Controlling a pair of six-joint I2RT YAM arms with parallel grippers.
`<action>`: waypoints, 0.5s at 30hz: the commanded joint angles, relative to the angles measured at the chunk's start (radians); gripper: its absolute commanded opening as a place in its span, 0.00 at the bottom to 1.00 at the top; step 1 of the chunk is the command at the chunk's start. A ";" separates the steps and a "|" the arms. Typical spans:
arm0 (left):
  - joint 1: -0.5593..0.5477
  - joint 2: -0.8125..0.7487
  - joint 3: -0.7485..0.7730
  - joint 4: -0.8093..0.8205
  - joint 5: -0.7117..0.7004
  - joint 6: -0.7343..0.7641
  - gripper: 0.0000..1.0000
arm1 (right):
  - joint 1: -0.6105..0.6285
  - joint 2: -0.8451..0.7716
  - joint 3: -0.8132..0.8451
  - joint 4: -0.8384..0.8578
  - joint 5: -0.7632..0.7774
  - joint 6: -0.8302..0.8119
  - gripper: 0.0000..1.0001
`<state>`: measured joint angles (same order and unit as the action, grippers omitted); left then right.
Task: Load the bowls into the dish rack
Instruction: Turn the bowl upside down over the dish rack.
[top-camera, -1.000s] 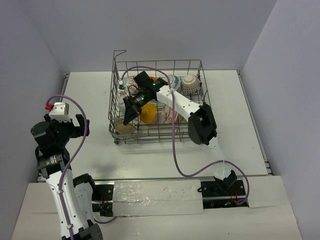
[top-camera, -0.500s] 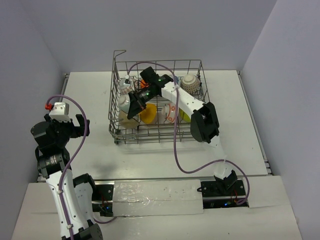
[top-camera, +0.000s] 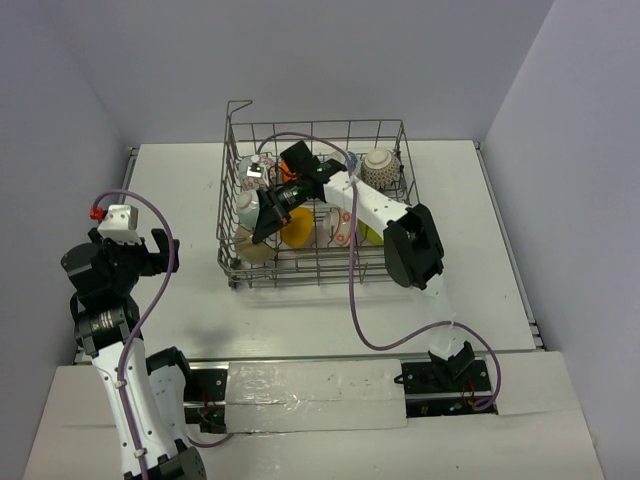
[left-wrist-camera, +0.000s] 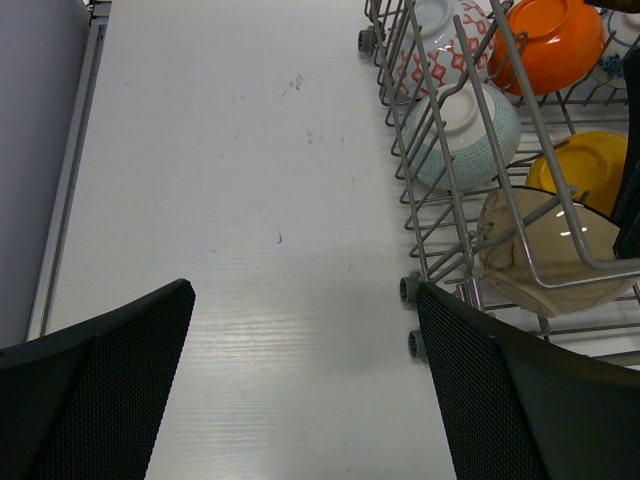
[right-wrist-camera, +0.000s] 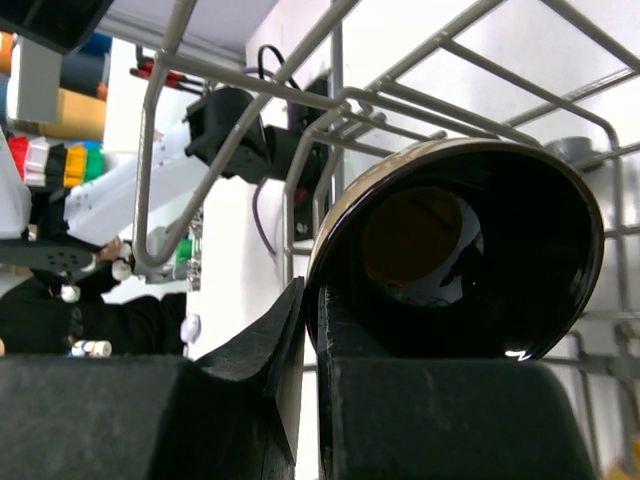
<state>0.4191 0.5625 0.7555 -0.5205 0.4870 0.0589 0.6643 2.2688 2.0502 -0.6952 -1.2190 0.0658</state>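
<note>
Black bowl (right-wrist-camera: 460, 250) is being gripped by right end effector (right-wrist-camera: 310, 320) among dish rack (top-camera: 313, 124) wires beside yellow bowl (top-camera: 299, 228); left end effector (left-wrist-camera: 300, 385) is being held open.

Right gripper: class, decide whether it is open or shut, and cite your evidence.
Shut on the black bowl: the right wrist view shows the right gripper pinching its rim.

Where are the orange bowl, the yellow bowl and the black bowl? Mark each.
orange bowl (left-wrist-camera: 550, 35), left wrist view, its outer wall.
yellow bowl (left-wrist-camera: 590, 175), left wrist view, its side behind the wires.
black bowl (right-wrist-camera: 450, 265), right wrist view, its glossy inside.
</note>
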 joint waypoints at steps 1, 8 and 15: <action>0.007 -0.003 -0.008 0.031 0.033 -0.008 0.99 | 0.029 -0.092 -0.079 0.155 0.009 0.130 0.00; 0.009 -0.003 -0.010 0.033 0.035 -0.008 0.99 | 0.024 -0.134 -0.232 0.413 0.016 0.379 0.00; 0.009 0.002 -0.012 0.039 0.032 -0.007 0.99 | 0.006 -0.173 -0.318 0.554 0.029 0.491 0.00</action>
<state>0.4221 0.5625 0.7551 -0.5201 0.4938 0.0589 0.6907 2.1685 1.7668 -0.2337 -1.2095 0.4694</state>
